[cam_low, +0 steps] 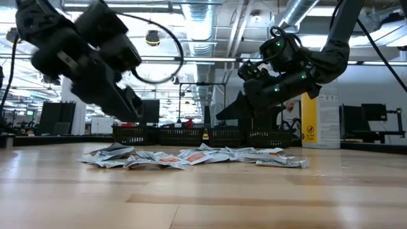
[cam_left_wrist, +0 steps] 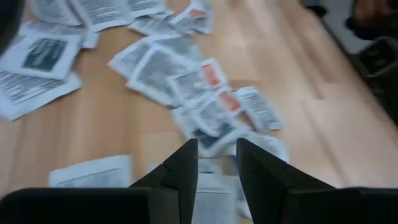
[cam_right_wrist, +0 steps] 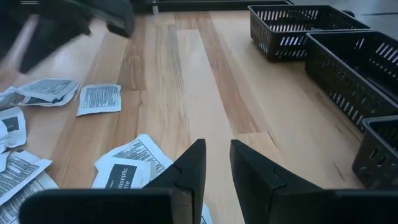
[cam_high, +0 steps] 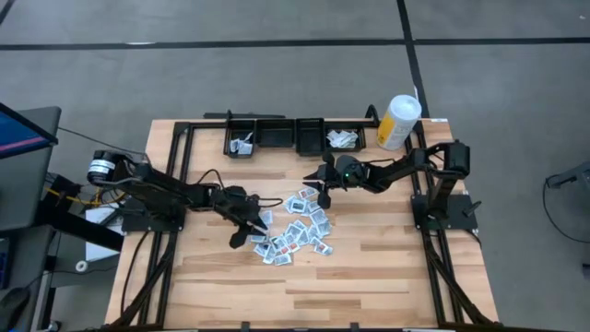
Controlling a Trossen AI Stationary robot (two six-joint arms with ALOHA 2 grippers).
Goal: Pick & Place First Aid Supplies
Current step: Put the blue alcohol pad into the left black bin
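- First aid packets (cam_high: 293, 232) lie in a loose flat heap at the middle of the bench (cam_high: 387, 277), well short of the 4 black baskets (cam_high: 275, 135) along its far edge.
- Left gripper (cam_high: 247, 228) hangs over the heap's left fringe, fingers (cam_left_wrist: 180, 171) parted by a narrow gap, nothing between them; the packets lie straight below and ahead of it, so it looks the nearer arm for a pick.
- Right gripper (cam_high: 324, 181) hovers above the heap's far-right fringe, between heap and baskets; fingers (cam_right_wrist: 189, 168) slightly apart, holding nothing.
- Packets overlap at mixed angles with no shared long axis; a lone one at the edge seems easiest.
- White-and-yellow canister (cam_high: 398, 121) stands near the far right corner, clear of both.
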